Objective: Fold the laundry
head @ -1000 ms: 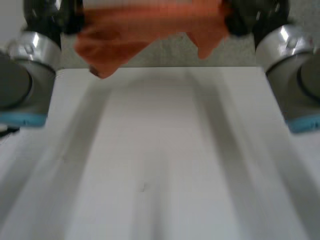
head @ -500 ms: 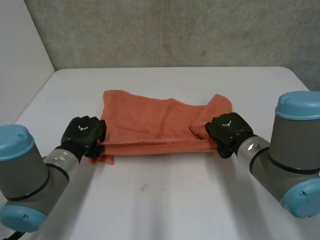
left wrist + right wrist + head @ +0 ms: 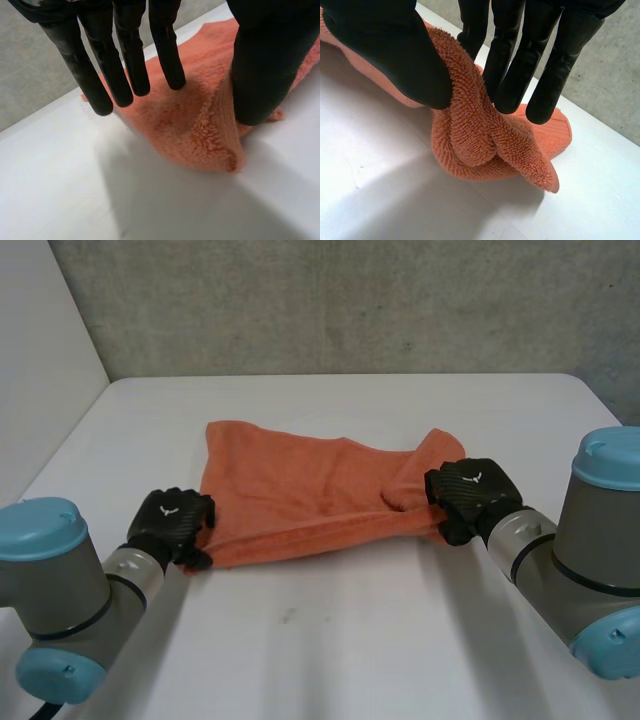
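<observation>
Head view: orange terry-cloth towel (image 3: 300,490) lies spread on the white table (image 3: 350,640), stretched between the two hands. Its far edge is toward the grey concrete wall (image 3: 350,300). Near edge is doubled over into a long fold running from hand to hand.

Left hand (image 3: 172,525) sits at the towel's near corner on its own side. From above, only the back of the hand is visible and the grip is hidden. Its wrist view settles it: straight fingers lie on the upper face of the cloth, thumb on the opposite side of the folded corner, terry pinched between them. The corner's tip pokes out just past the thumb and rests on the table.

Right hand (image 3: 470,495) sits at the opposite near corner, the towel bunched up against it. Its wrist view shows what the head view cannot: a thick rolled ridge of terry clamped between thumb and nearly straight fingers. A loose flap trails beyond the fingertips and hangs above the table.
</observation>
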Controlling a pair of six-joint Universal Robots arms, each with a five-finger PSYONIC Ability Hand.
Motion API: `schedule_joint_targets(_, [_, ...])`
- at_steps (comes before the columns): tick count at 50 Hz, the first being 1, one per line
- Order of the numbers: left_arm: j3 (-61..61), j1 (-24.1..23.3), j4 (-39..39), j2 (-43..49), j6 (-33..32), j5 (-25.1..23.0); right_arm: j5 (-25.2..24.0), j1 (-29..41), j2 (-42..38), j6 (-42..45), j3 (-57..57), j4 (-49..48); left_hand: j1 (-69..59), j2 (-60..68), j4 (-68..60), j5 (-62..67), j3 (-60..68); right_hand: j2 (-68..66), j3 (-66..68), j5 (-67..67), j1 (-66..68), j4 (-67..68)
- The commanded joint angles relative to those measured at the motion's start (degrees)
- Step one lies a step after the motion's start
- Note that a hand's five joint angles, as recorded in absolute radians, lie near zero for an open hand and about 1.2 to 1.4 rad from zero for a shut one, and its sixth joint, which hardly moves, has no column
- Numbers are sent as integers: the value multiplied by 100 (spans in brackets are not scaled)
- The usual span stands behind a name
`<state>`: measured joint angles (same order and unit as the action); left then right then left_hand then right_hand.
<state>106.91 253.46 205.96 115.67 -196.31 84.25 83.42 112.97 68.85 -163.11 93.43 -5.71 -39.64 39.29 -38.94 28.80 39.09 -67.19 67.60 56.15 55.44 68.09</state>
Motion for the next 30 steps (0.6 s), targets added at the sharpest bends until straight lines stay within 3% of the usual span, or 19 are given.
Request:
schedule_joint_targets(1, [-21, 37, 32, -158, -4, 715, -1, -3, 164, 77, -18, 26, -4033, 4068, -4103, 4118, 4089, -1281, 1240, 1385, 2456, 1191])
schedule_joint_targets(7, [58, 2, -47, -844, -21, 742, -10, -12, 673, 428, -150, 324, -4036, 4071, -4106, 4120, 4091, -1281, 1240, 1385, 2456, 1191])
schedule_joint_targets(9, [163, -24, -196, -1597, -135, 716, -10, -12, 885, 728, -255, 624, -4036, 4071, -4106, 4120, 4091, -1281, 1240, 1385, 2456, 1191])
schedule_joint_targets(12, [129, -16, -608, -2458, -389, 410, -19, -117, 1262, 1613, -658, 1753, -4036, 4071, -4106, 4120, 4091, -1281, 1240, 1385, 2456, 1191])
schedule_joint_targets(16, [-12, 37, -1223, -2917, -644, -12, 16, -135, 1298, 2194, -984, 2773, -4036, 4071, -4106, 4120, 4091, -1281, 1240, 1385, 2456, 1191])
schedule_joint_targets(24, [-170, 168, -2437, -2482, -1320, -137, 43, -91, 965, 2802, -1029, 3709, -4036, 4071, -4106, 4120, 4091, -1281, 1240, 1385, 2456, 1191])
schedule_joint_targets(30, [-293, 336, -2421, -1338, -1778, -136, 86, -73, 70, 2916, -1134, 3682, -4036, 4071, -4106, 4120, 4091, -1281, 1240, 1385, 2456, 1191])
